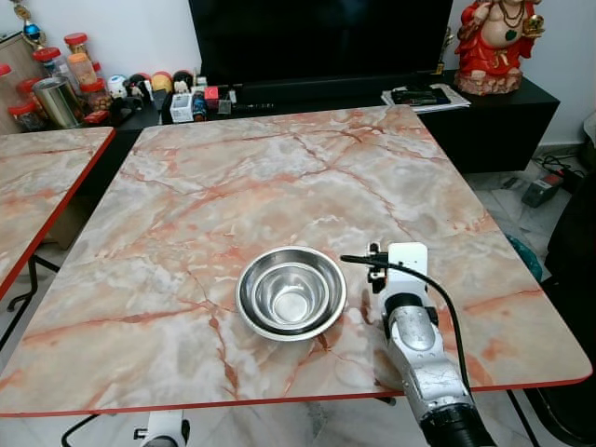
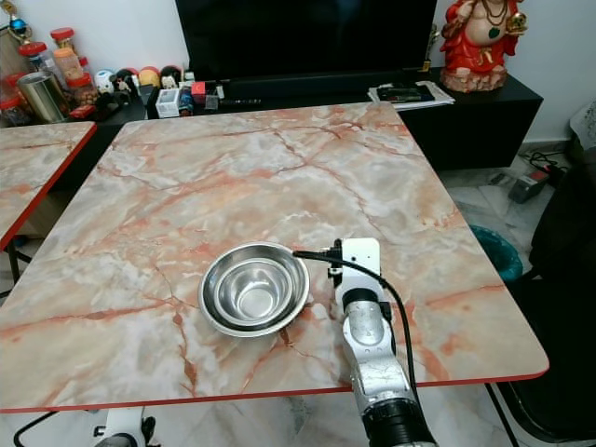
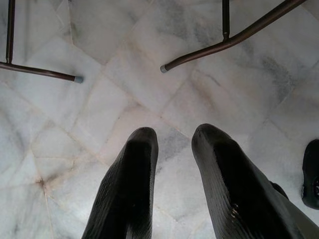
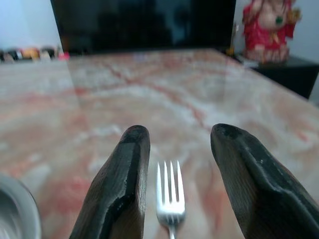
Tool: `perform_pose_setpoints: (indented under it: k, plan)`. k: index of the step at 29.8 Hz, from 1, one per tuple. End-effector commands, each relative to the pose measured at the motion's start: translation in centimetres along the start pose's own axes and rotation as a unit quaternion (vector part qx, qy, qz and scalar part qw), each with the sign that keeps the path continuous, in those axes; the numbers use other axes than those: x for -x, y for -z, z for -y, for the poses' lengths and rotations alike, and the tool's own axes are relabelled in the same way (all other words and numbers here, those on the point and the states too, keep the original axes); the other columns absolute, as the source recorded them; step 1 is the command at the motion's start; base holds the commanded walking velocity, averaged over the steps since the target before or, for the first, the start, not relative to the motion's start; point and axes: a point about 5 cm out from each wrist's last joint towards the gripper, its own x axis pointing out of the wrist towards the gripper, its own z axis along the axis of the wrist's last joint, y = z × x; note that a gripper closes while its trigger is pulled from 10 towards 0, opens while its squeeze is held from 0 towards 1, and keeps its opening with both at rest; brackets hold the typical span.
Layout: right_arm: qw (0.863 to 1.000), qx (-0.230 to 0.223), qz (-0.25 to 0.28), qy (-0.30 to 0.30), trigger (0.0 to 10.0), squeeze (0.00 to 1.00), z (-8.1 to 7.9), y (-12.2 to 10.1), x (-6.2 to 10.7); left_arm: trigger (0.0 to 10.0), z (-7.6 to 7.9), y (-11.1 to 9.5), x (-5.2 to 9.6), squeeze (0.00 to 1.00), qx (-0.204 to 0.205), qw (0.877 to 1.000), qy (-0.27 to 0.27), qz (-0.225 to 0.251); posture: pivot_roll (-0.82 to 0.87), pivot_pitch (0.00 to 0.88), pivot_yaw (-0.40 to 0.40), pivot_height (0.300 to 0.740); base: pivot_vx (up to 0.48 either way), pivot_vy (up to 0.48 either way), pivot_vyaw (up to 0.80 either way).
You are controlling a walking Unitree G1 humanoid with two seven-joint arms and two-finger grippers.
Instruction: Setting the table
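Here, a shiny steel bowl [image 1: 291, 292] sits on a table [image 1: 233, 186] with a pink and white marble top and a thin red edge. The bowl is near the front edge of the table, a little right of the middle. It stands the right way up, and no food is in it.

The right arm reaches over the front of the table, just to the right of the bowl. In the right wrist view, the right gripper [image 4: 180, 144] is low over the table top. Its two black fingers [image 4: 123, 174] are spread apart. A silver fork [image 4: 170, 196] lies flat on the table in the gap between them, with its prongs pointing away toward the far side. The fingers do not touch the fork. The rim of the bowl shows at the edge of that view, close by.

The left gripper [image 3: 174, 142] hangs down low, over a pale tiled floor [image 3: 99, 99]. Its fingers are a little apart and hold nothing. Thin dark table legs [image 3: 234, 35] cross the floor beyond it.

Behind the table is a big black TV [image 1: 321, 37] on a low dark cabinet [image 1: 494, 116]. A red statue [image 1: 494, 42] stands on the right of the cabinet. Jars and small toys [image 1: 84, 84] sit on the left. A second marble table [image 1: 37, 186] stands to the left.
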Motion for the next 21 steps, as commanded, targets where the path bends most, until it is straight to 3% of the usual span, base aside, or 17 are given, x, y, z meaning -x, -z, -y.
perform_pose_setpoints:
  k: [1, 10, 17, 21]
  plan:
    - [0.999, -0.007, 0.044, -0.002, 10.0, 0.0, -0.3, -1.7, -0.3, 10.0, -0.2, -0.1, 0.0, 0.0, 0.0, 1.0, 0.001, 0.003, -0.02, 0.0, 0.066, 0.74, 0.0, 0.0, 0.0]
    - [0.994, -0.006, 0.108, -0.001, 10.0, 0.0, -0.5, -3.6, -0.7, 10.0, -0.1, -0.1, 0.0, 0.0, 0.005, 1.0, -0.002, 0.003, -0.03, 0.0, 0.065, 0.74, 0.0, 0.0, 0.0]
    - [0.992, -0.012, 0.123, -0.01, 10.0, 0.0, -0.8, -4.1, -0.9, 10.0, -0.2, -0.1, 0.0, 0.0, 0.026, 1.0, -0.009, 0.005, -0.03, 0.0, 0.06, 0.74, 0.0, 0.0, 0.0]
    - [0.992, -0.005, 0.128, -0.015, 10.0, 0.0, -1.0, -4.2, -0.9, 10.0, -0.2, -0.1, 0.0, 0.0, 0.026, 1.0, -0.011, 0.005, -0.03, 0.0, 0.06, 0.74, 0.0, 0.292, 0.0]
